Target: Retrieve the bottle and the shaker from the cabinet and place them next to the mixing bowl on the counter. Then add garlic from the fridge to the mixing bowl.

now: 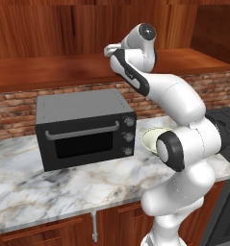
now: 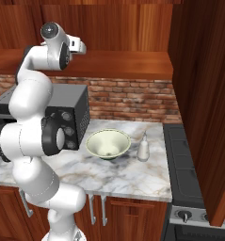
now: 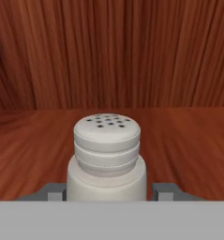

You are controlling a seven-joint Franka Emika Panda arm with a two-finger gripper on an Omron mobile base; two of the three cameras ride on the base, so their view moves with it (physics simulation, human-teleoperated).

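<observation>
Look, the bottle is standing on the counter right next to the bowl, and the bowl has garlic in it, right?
Not quite. The bottle does stand on the counter right next to the bowl, but the bowl is empty: no garlic in it. The right base view looks straight down into it and shows only its bare pale inside.

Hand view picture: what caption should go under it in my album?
White shaker held upright in front of the wooden cabinet, between the gripper's fingertips.

Kitchen — marble counter (image 1: 63,187), toaster oven (image 1: 85,127), brick backsplash (image 2: 132,101), stove (image 2: 184,160)
</observation>
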